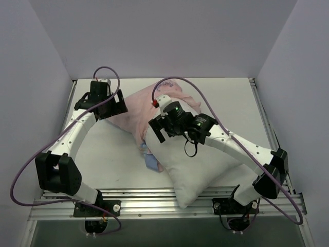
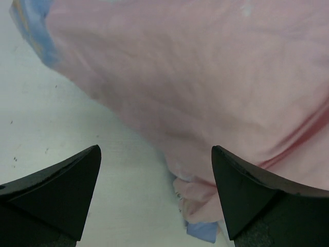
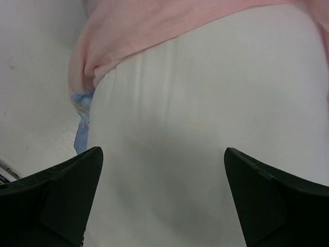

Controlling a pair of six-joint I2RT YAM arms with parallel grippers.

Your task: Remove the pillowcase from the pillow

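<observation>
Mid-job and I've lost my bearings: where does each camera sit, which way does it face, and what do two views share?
Top external: above and behind the robot, looking down at the table; both arms show, over the pillow and pillowcase.
Left wrist: on the left arm, facing pink pillowcase fabric and bare table; open left fingers show.
Right wrist: on the right arm, facing the white pillow; open right fingers show.
Shared: both wrist views catch the pillowcase's blue edge.
</observation>
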